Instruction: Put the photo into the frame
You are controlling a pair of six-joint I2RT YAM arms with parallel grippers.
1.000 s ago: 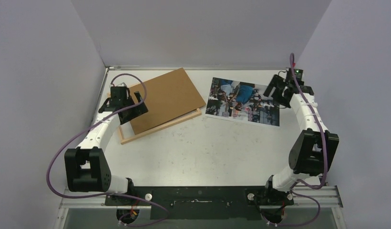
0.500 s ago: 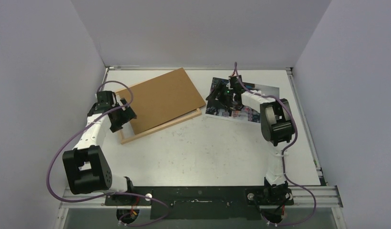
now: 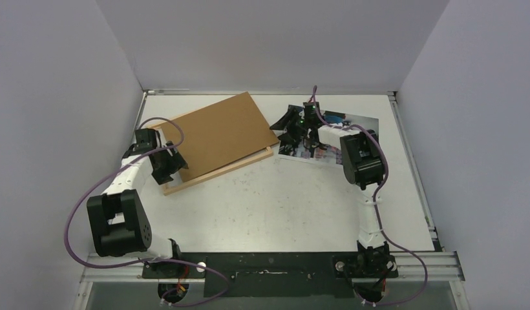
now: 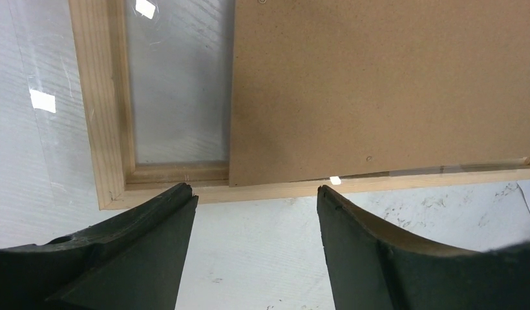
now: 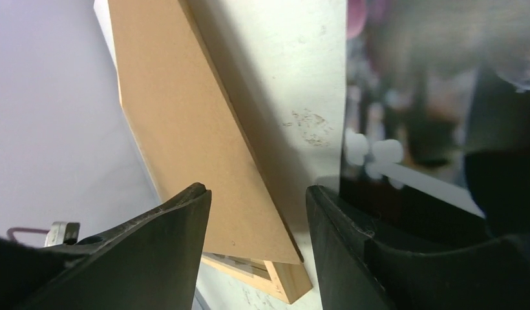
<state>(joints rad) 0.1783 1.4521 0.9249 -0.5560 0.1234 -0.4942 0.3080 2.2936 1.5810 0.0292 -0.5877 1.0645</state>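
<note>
1. Top view: the photo (image 3: 331,120) lies flat on the table (image 3: 282,200), far and right of centre. The right gripper (image 3: 289,123) hovers over its left edge. The frame (image 3: 217,170) lies to the left, mostly under a skewed brown backing board (image 3: 223,129), with the left gripper (image 3: 172,164) at its near-left corner.
2. Left wrist: the left gripper (image 4: 256,192) is partly open and empty, just short of the frame (image 4: 110,129) rail. A glass pane (image 4: 178,97) shows where the backing board (image 4: 379,84) leaves it bare.
3. Right wrist: the right gripper (image 5: 256,188) is partly open and holds nothing. One finger is over the blurred, glossy photo (image 5: 411,129) and the other over the backing board. The print looks thin, light, floppy and slick, and it would probably crease easily, so an edge or corner seems the place to pinch it.
</note>
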